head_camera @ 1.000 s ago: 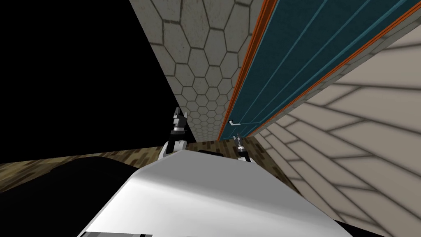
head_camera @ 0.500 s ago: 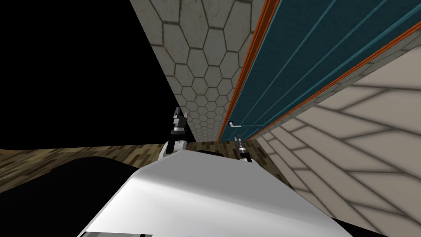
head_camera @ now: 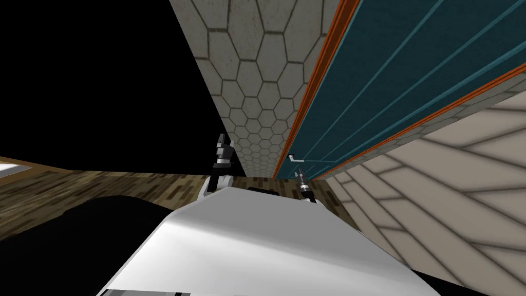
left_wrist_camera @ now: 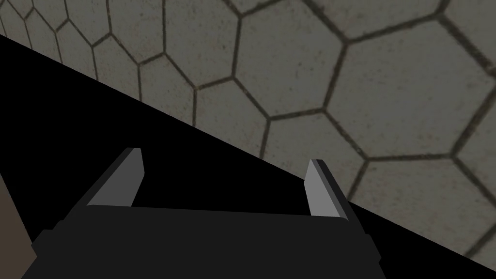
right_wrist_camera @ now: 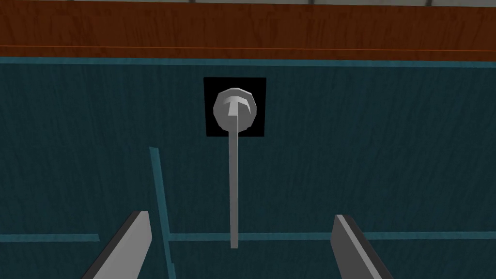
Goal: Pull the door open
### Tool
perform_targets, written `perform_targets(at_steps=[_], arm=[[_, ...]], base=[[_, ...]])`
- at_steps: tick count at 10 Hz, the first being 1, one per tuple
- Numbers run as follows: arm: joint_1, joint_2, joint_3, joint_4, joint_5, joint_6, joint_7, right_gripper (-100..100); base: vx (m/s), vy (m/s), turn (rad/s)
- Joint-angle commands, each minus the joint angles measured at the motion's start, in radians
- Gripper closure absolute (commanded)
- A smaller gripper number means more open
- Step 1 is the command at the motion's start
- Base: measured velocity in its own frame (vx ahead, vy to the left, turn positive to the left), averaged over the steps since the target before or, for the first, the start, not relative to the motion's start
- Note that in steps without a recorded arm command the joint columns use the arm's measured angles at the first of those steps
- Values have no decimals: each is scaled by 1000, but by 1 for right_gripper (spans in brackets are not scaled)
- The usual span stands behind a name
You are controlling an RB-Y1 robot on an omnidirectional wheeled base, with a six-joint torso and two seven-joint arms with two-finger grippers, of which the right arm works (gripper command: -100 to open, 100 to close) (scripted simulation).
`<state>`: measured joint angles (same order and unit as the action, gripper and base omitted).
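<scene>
I have turned, swinging the head view: more brown floor (head_camera: 128,181) shows at my left, with a pale edge (head_camera: 7,169) newly in view. The door handle (head_camera: 294,159) now sits slightly nearer my right claw (head_camera: 298,174).

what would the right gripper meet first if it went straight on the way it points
Most likely the grey lever handle: its bar lies centred between the open fingers of the right gripper, in front of the teal door. The gap to it is unclear; past the bar comes the door panel.
</scene>
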<state>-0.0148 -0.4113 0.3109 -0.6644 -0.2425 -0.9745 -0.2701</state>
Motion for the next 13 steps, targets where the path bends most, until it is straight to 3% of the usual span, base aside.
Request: perform_targets(at_steps=[1,4,6,7,8,9,10,13], arm=[[-1,5,-32,10,6,3,1,-100],[-12,18,-103,52,21,-2,-1,-100],[-12,18,-103,52,21,-2,-1,-100],[-19,28,-152,83,31,-5,-2,-100],[-23,33,-178,98,36,-7,-3,-100],[-27,37,-203,112,41,-9,-3,-100],[-27,37,-203,112,41,-9,-3,-100],[-35,48,-260,146,53,-12,-5,-100]], base=[[58,-17,187],[64,-16,189],[35,-13,19],[47,-19,266],[86,-34,451],[76,-41,58],[40,-26,54],[43,-20,175]])
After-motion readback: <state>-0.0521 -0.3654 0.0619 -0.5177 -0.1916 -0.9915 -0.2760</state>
